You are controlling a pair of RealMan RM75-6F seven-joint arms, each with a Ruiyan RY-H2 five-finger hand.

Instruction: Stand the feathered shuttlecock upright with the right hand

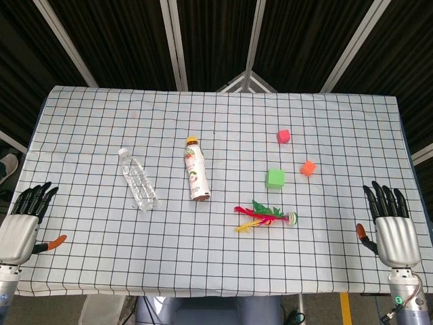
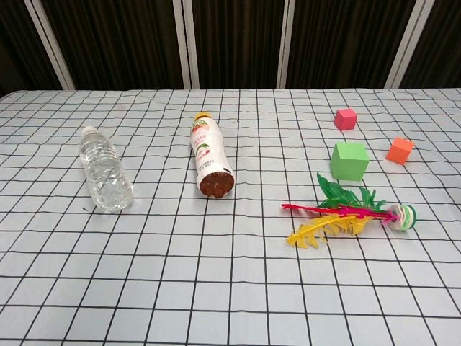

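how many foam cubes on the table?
3: pink cube farthest back, orange cube right of it, green cube just behind the shuttlecock. None seem hidden.

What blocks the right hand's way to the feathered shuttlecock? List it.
Nothing visible. The right hand rests open at the table's right edge, and only bare checked cloth lies between it and the feathered shuttlecock, which lies on its side. The green cube sits behind the shuttlecock, off that path.
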